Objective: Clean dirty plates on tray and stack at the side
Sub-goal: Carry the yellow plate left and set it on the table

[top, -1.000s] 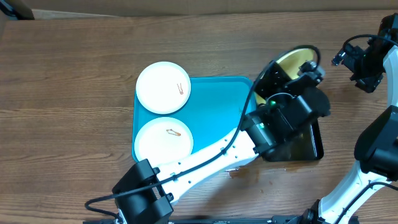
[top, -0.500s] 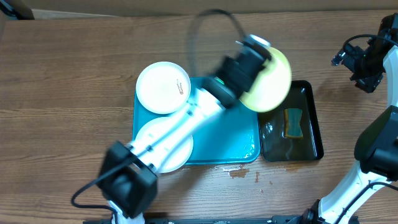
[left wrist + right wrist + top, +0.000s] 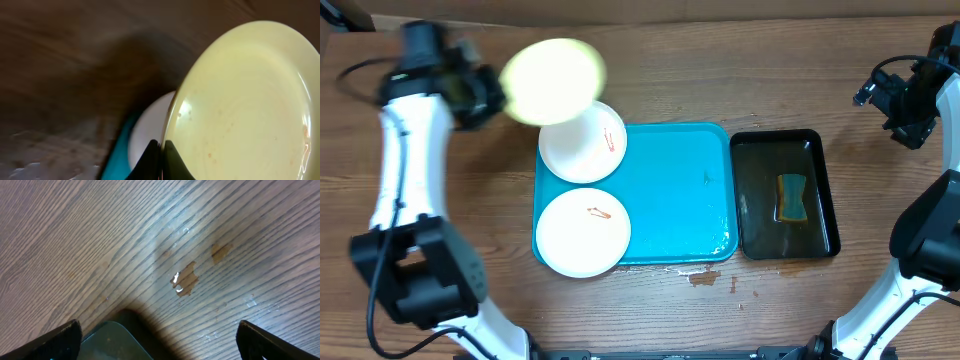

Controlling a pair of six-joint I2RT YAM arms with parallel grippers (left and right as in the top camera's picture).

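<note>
The pale yellow-green plate (image 3: 553,82) is up off the turquoise tray (image 3: 675,190), blurred, over the table (image 3: 720,70) beyond the tray's far left corner. The left gripper (image 3: 161,162) is pinched tight on its rim. Two white plates (image 3: 582,150) (image 3: 582,232) with orange-red smears sit on the tray's left side. Beside the tray, a black tray (image 3: 757,200) holds a sponge (image 3: 791,197). The right gripper (image 3: 159,342) is spread wide, holding nothing.

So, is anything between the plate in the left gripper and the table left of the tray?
Nothing visible. The left gripper holds the yellow-green plate over bare table; the white plates lie at the tray's left edge.
</note>
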